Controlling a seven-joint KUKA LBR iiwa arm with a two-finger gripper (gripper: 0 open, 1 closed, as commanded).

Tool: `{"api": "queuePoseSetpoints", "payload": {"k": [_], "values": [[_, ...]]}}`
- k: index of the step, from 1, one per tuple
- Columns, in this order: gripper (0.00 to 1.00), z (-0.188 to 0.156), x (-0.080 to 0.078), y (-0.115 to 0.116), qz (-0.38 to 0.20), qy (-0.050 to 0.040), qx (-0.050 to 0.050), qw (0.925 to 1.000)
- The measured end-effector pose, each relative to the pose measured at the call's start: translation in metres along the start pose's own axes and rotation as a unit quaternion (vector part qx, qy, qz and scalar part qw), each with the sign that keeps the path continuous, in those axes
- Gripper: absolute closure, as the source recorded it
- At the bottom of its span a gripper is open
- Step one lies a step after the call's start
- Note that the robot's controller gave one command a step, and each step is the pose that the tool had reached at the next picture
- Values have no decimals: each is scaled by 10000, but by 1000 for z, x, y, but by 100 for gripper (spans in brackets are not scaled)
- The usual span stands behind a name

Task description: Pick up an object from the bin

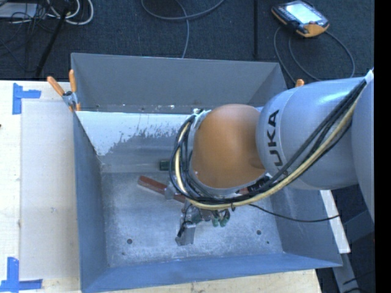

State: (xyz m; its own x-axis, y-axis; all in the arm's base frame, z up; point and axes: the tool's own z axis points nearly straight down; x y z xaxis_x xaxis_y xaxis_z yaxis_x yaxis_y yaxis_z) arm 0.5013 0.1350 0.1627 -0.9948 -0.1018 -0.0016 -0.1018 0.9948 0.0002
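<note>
A reddish-brown stick (151,184) lies mid-floor in the bin (122,224), its right end hidden under the arm (232,145). The gripper (186,232) hangs just nearside of it, down by the floor; open or closed, I cannot tell from here.

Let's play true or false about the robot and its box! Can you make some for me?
1. The arm reaches into the bin from the picture's right. True.
2. The bin is bright red. False: it is grey.
3. A reddish-brown stick lies on the bin's floor, left of the gripper. True.
4. The gripper is outside the bin. False: it is low over the bin's floor, near the middle.
5. The bin is piled high with things. False: just a few small things lie near the gripper, like a small dark block.
</note>
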Motion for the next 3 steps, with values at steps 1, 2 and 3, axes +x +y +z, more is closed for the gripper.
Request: {"api": "queuePoseSetpoints", "payload": {"k": [1, 2, 3], "values": [[0, 9, -35, -27, 798, 13, -1, 9968], [0, 12, -69, -25, 1364, 6, 5, 9907], [0, 64, -96, -43, 227, -3, 0, 9997]]}}
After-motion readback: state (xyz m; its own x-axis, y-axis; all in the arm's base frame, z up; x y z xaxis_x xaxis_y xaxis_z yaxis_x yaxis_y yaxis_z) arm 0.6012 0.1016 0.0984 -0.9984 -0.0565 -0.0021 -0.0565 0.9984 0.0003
